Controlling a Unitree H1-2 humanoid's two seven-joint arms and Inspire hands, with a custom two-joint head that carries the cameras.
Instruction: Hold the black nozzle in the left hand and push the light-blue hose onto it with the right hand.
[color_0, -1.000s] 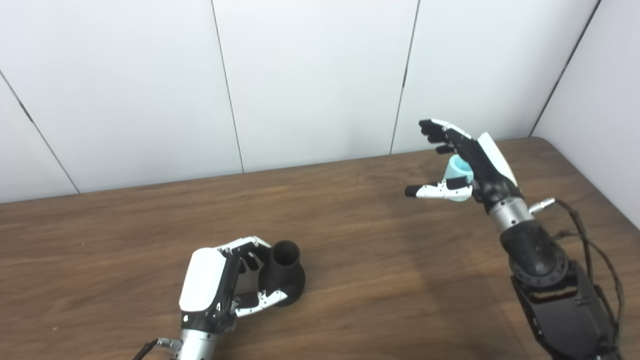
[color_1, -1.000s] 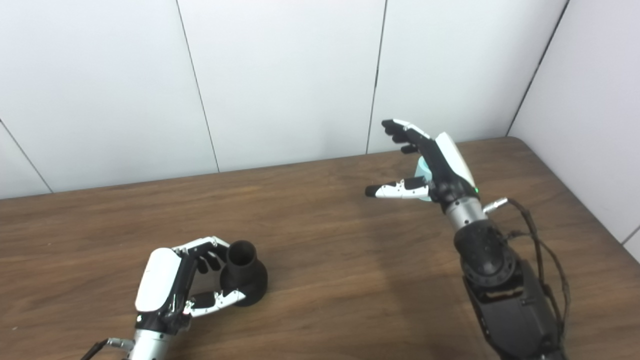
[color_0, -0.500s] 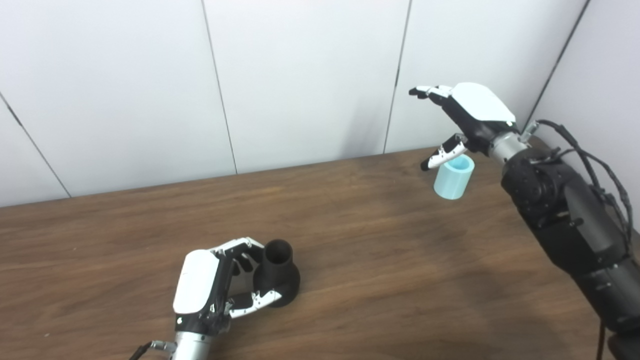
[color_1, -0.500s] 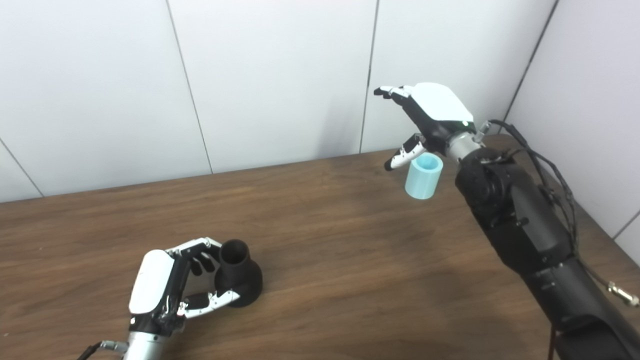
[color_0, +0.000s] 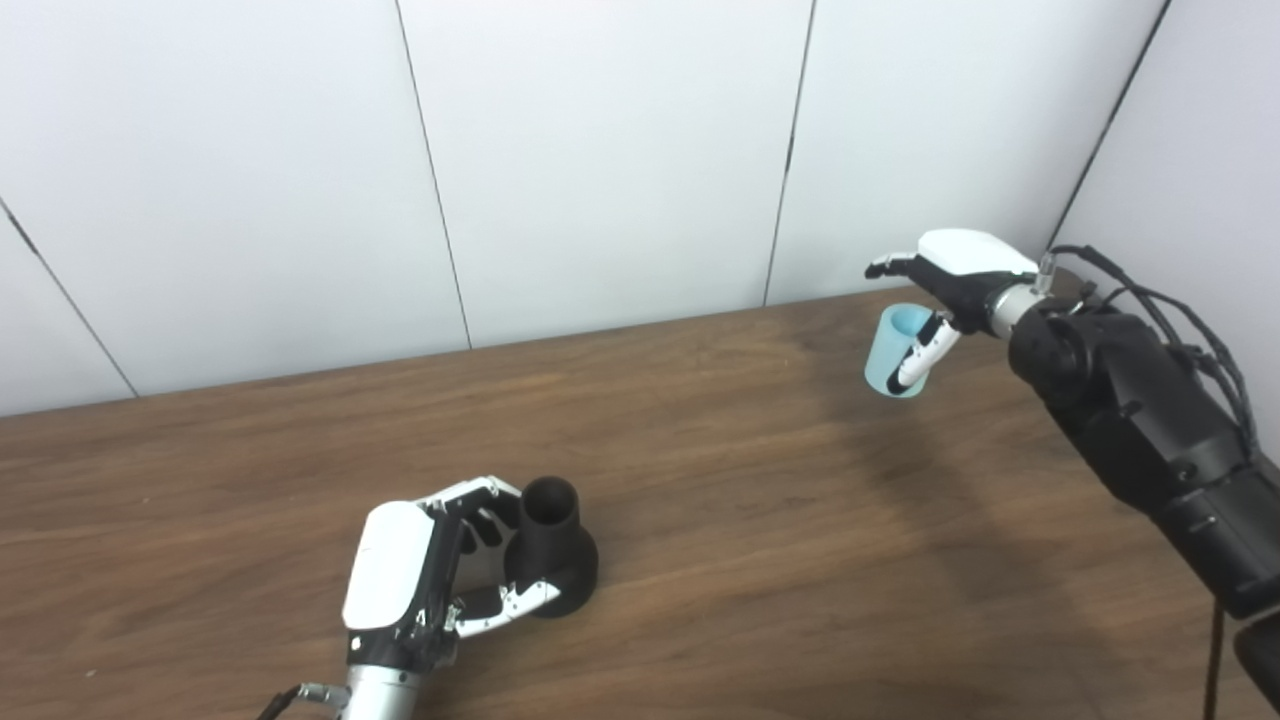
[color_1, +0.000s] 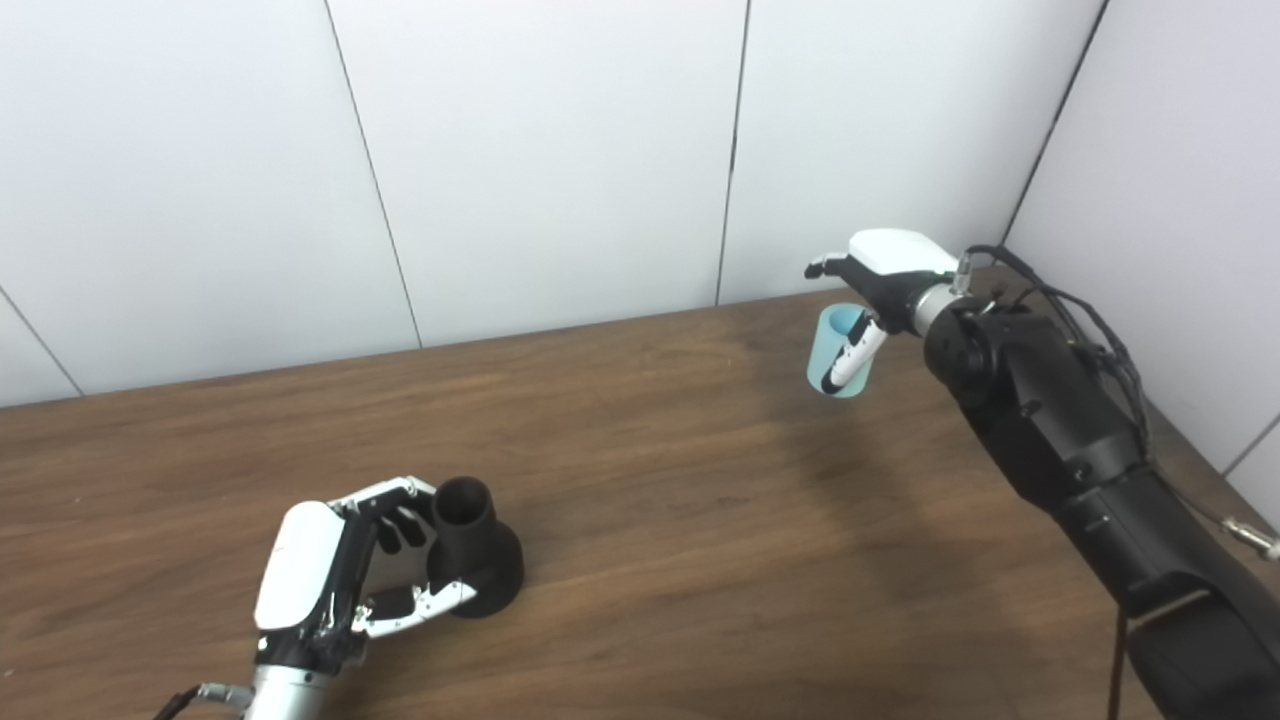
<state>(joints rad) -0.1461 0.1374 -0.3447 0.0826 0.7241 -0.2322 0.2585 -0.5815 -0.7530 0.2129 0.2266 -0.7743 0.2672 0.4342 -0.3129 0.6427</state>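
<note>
The nozzle (color_0: 551, 547) stands upright on the table (color_0: 760, 560), wide base down and narrow open neck up, near the front-left. It is half-encircled by the left hand (color_0: 420, 575): fingers curl round the neck from behind and the thumb lies along the base in front. Whether firm pressure is applied cannot be told, and the nozzle has not been lifted.

The hose (color_1: 838, 352) — a short light-blue tube, open end up, long axis close to vertical with a slight tilt — is found far to the right, near the back edge of the table. The right hand (color_1: 880, 275) is placed over it from the right, palm down, the thumb laid down the tube's near side and the fingers reaching past its top rim. Contact on the far side is hidden, so a closed grasp cannot be confirmed; whether the tube rests on the table or is raised just off it cannot be told either.

Hose and nozzle are well apart, the hose lying up and to the right of the nozzle. The axes are roughly parallel — so it is judged that the hose must be carried leftward and forward, kept upright, and lowered over the neck.
</note>
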